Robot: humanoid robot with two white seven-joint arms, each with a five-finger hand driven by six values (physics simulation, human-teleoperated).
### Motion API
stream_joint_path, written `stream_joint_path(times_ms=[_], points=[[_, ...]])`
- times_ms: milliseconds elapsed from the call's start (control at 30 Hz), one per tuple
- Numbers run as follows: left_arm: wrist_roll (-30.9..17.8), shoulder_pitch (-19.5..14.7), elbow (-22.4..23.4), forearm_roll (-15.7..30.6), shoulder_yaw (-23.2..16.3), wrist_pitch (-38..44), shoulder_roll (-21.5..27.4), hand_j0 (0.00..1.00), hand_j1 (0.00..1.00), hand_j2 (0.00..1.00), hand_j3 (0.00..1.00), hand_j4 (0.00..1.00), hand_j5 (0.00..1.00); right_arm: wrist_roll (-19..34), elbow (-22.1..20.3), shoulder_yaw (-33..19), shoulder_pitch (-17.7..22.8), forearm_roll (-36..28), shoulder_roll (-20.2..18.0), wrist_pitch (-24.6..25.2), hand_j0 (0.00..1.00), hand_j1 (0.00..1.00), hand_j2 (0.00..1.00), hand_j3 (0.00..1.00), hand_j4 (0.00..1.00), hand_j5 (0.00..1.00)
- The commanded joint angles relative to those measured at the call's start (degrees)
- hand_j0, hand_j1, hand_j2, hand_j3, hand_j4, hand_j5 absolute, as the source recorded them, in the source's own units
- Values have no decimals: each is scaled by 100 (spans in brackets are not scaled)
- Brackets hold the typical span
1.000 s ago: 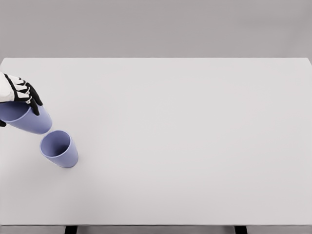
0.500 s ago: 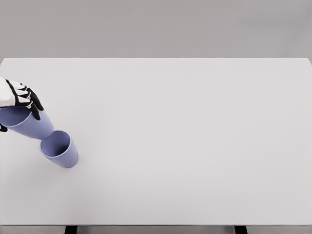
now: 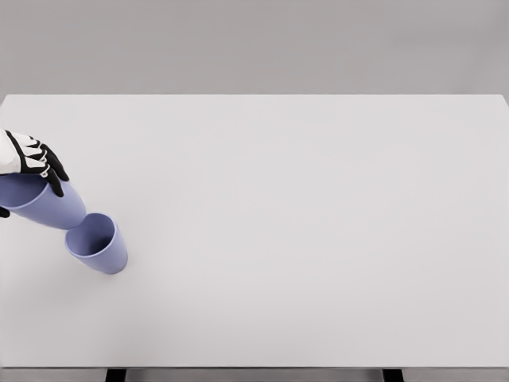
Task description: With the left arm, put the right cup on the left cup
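- Head view, nearest first: the front edge of the white table [image 3: 318, 318] runs along the bottom, and nothing stands on that strip.
- A little further in, at the left, the standing cup [image 3: 99, 244] sits upright on the table with its mouth open toward the camera; it is free of any hand.
- Just behind and to the left of it is the held cup [image 3: 45, 204], lifted and tilted, its narrow base pointing down and to the right toward the standing cup's rim. The base appears to touch or overlap that rim (from this angle I cannot tell whether it is in contact or only in front of it).
- The left hand [image 3: 28, 159] comes in from the left edge, its black-tipped fingers [image 3: 54, 177] curled over the upper end of the held cup, gripping it.
- What the next move turns on, as I judge it: the held cup's long axis slants down and right, so its base lies on the near, right side of the fingers, aimed at the mouth of the standing cup. Nesting would call for that axis to be righted over the opening.
- Further back the table is plain white up to its far edge, with a grey wall behind.
- No right arm is visible.
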Motion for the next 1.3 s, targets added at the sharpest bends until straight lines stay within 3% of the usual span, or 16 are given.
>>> stream_joint_path(times_ms=[0,500,1267], points=[[0,10,-1,40,15,18,18,61,61,61,61,61,61,1,0,-7,0,-3,0,7,100,100,100,100,100,100],[0,36,-19,31,6,18,-175,61,61,61,61,61,61,1,0,2,0,-3,0,-2,100,100,100,100,100,100],[0,124,-19,22,6,18,36,61,61,61,61,61,61,1,0,2,0,-3,0,-2,100,100,100,100,100,100]])
